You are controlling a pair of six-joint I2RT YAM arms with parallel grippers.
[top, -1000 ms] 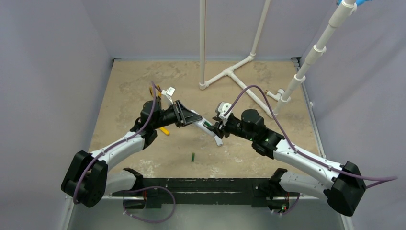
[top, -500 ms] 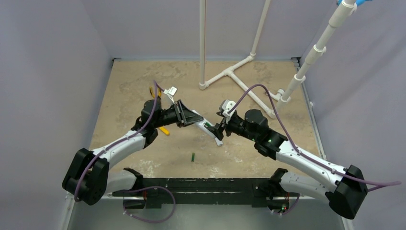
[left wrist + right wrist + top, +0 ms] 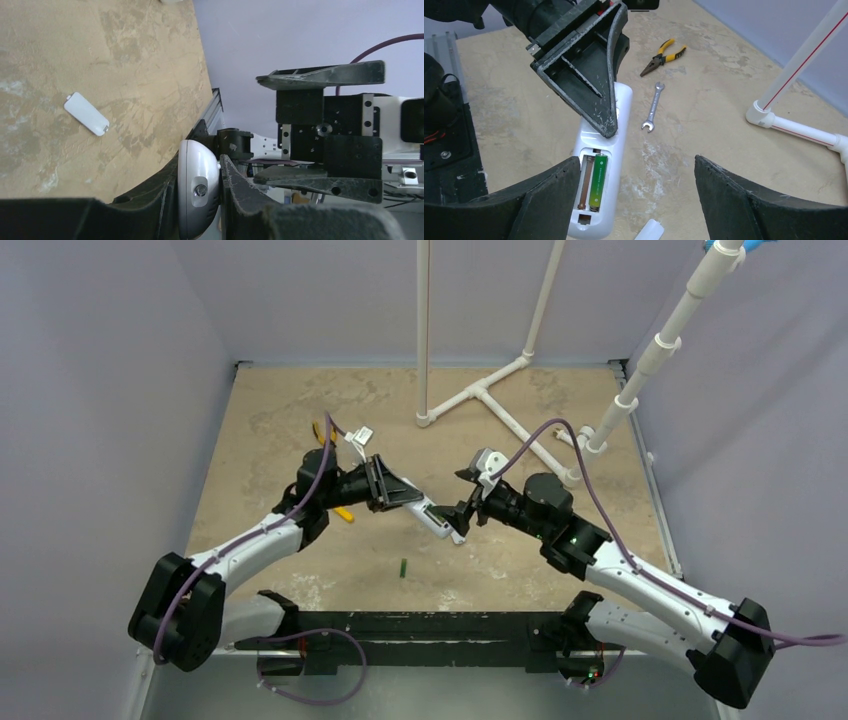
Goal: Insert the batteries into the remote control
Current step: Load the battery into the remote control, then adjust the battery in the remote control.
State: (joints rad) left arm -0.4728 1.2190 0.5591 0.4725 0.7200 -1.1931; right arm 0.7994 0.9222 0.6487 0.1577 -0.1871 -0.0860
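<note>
Right gripper [image 3: 639, 192] is backing off wide open, left gripper [image 3: 408, 500] is holding the remote control [image 3: 623, 107], 1 battery [image 3: 598, 181] in, 1 battery [image 3: 403, 567] loose

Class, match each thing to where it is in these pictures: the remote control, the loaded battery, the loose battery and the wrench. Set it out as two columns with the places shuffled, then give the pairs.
Things
1. remote control
2. loaded battery
3. loose battery
4. wrench

Places
A. on the table, beside the pliers
B. clamped in the left tool
C. alone on the table, toward its near edge
D. seated inside the remote control

Pairs: 1-B, 2-D, 3-C, 4-A
</note>
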